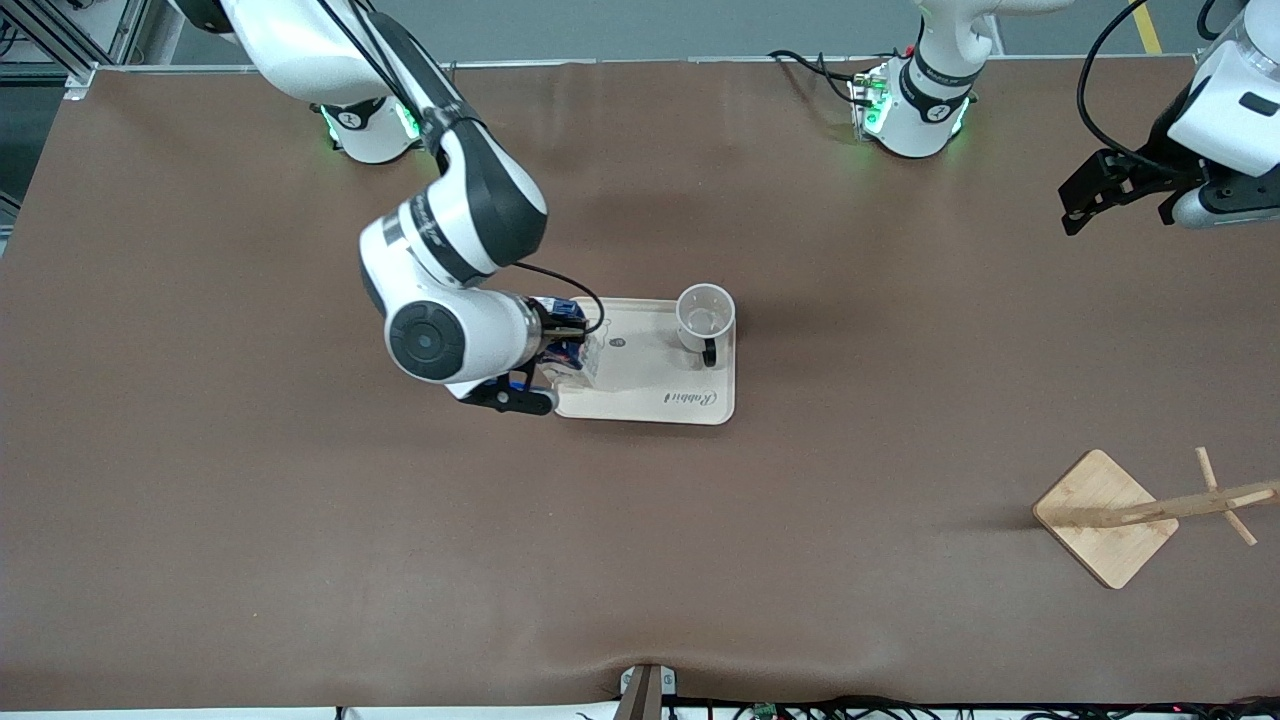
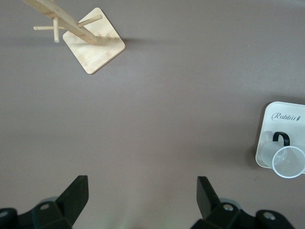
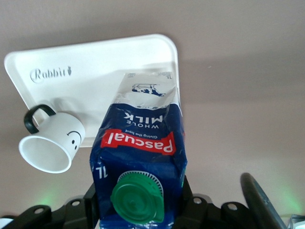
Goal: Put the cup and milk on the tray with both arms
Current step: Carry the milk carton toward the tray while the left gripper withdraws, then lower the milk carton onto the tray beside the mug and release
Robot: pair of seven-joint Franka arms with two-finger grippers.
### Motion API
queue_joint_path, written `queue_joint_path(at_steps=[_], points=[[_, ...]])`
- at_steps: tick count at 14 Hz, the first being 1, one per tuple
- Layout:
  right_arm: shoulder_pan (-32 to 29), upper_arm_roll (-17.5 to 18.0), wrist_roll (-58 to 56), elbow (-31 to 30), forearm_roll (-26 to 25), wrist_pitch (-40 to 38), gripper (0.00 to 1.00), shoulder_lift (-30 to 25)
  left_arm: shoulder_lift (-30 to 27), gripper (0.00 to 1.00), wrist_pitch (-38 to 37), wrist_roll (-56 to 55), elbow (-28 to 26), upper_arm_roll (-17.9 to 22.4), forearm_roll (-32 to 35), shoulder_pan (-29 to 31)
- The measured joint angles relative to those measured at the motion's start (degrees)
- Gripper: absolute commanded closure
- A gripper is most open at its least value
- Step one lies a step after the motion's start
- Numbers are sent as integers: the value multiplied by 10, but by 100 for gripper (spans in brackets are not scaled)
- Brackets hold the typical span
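The small white cup (image 1: 706, 317) with the smiley face and black handle already stands on the flat cream tray (image 1: 690, 400) with rounded corners, at the end toward the left arm. So the cup step looks done, and the milk step is the one in hand.

The right gripper (image 3: 138, 200) is over the tray's other end and pinches the tall blue milk carton (image 3: 139, 157) with the green round cap near its top. The carton's bottom is down by the tray (image 3: 95, 71), but I cannot tell for sure if it is touching yet, because the arm hides it in the front view.

Next, I think the right gripper should set the carton flat on the tray, let go, and lift straight up so the tall carton does not tip over. The cup (image 3: 52, 143) is near, but apart from the carton.

The left gripper (image 2: 140, 200) waits with its fingers spread wide, up over the brown bench (image 1: 300, 560) at the left arm's end. A wooden stand (image 1: 1105, 517) with a square base and pegs sits well apart from the tray and blocks nothing.
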Motion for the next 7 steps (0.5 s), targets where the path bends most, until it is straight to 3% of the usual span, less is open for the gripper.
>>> queue_joint_path(at_steps=[7], points=[[27, 0, -7, 1, 2, 27, 100, 17, 0, 0, 0, 2, -1, -5, 0, -1]])
